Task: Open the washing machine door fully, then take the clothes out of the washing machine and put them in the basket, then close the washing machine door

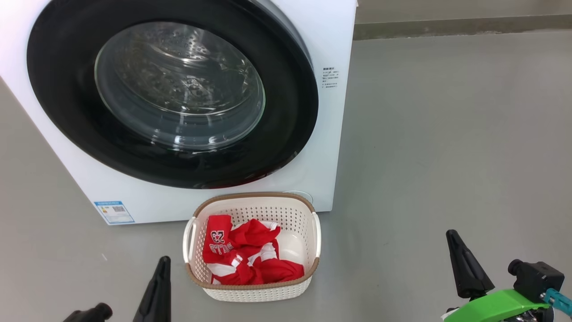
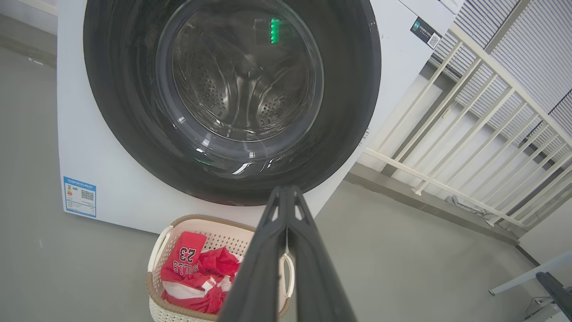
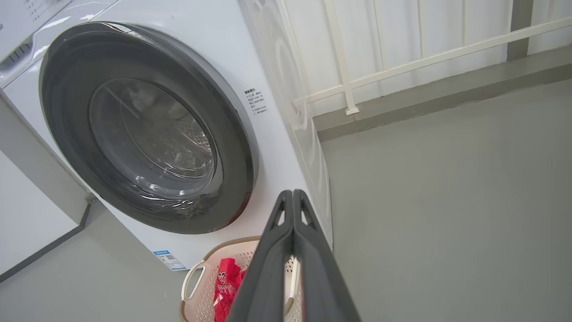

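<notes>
Sitting on the grey floor, the basket is just in front of the washing machine. It's below the lower edge of the washing machine door, nearer the machine's right front corner than its left.

Clothes: red and white, bunched inside the basket. The piece with the white 23 and lettering is face up at the basket's left end. Part of the basket bottom is bare at its right end.

Door: lies against the machine front, looks shut. The perforated drum is visible through the glass.

Blue label sticker: lower left corner of the machine front.

Left gripper: fingers pressed together, nothing held. It's above the floor, left of the basket and near it, not touching.

Right gripper: fingers together, nothing held. It's above the floor, well to the right of the basket. Green bracket at its base.

White railing: along the floor's far edge, beside the machine.
</notes>
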